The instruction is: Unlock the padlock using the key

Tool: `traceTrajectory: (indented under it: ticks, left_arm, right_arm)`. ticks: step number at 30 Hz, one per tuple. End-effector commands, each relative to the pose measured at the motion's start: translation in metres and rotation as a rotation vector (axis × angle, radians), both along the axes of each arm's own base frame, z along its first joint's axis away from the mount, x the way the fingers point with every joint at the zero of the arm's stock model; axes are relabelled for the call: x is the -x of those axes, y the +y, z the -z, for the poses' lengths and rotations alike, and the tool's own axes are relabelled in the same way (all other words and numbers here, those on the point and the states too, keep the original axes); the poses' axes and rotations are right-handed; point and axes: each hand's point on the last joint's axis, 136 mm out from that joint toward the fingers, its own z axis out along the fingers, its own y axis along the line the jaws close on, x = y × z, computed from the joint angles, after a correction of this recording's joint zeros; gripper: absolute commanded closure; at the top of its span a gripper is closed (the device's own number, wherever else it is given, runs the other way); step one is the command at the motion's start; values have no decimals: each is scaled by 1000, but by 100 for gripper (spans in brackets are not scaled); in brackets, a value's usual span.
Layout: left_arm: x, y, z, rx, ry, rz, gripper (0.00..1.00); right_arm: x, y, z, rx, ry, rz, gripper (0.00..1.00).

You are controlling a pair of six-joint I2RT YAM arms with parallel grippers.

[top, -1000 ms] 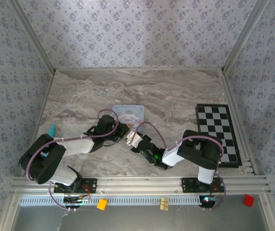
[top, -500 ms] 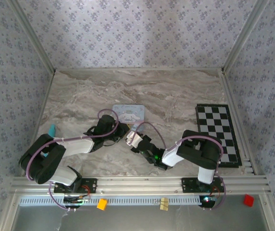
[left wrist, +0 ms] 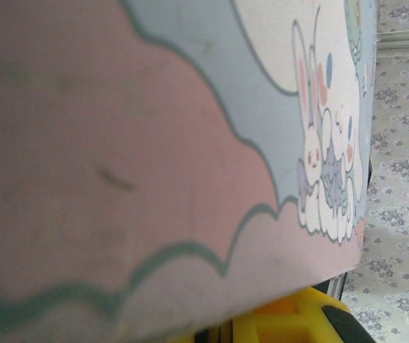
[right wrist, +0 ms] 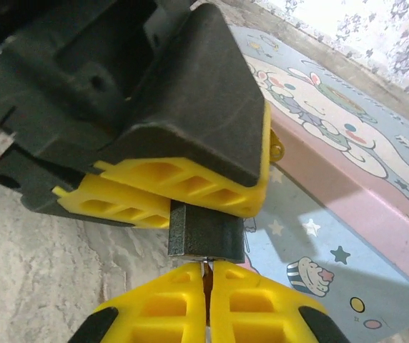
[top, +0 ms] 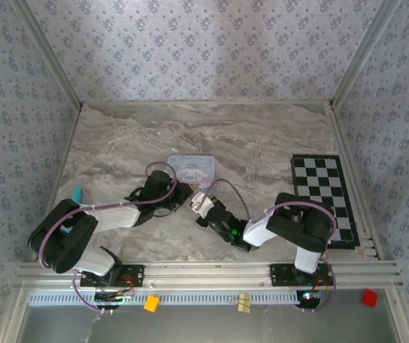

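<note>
Marble-patterned desk [top: 262,143], floral walls on three sides. Both arms are folded inward and meet just in front of the light-blue rectangular tin with a cartoon picture [top: 194,166].

Left gripper [top: 181,194] is clamped on the tiny black squarish padlock [right wrist: 204,232], one flat face turned toward the other arm. I read this as steadying the lock and presenting its keyway.

Right gripper [right wrist: 206,277] has its yellow fingers pressed together directly under that face. The thin sliver pinched at their tips is probably the slim dark-grey metal key [right wrist: 206,265], standing on end with its tip touching the padlock. The shackle is hidden behind the left gripper's fingers. The key sits centred on the lock body, which looks lined up for insertion and a turn.
</note>
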Motion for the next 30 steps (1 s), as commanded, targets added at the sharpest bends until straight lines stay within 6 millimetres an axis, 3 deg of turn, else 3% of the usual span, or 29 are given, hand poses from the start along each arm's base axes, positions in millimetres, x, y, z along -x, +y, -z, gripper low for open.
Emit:
traceTrajectory:
  ticks: [1, 10, 21, 23, 30]
  left_arm:
    - [-5, -10, -25, 56, -60, 29, 96]
    - [-6, -10, -24, 41, -61, 35, 96]
    - [-8, -12, -21, 24, -61, 54, 92]
    - [-8, -13, -20, 21, -58, 57, 87]
    - [-6, -5, -21, -26, -85, 67, 46]
  right_arm:
    - [-3, -11, 7, -86, 122, 47, 94]
    - [-1, -22, 20, -280, 367, 54, 95]
    - [3, -23, 25, -282, 400, 52, 96]
    - [5, -20, 24, -257, 389, 50, 97]
    - [11, -23, 25, -257, 396, 71, 98]
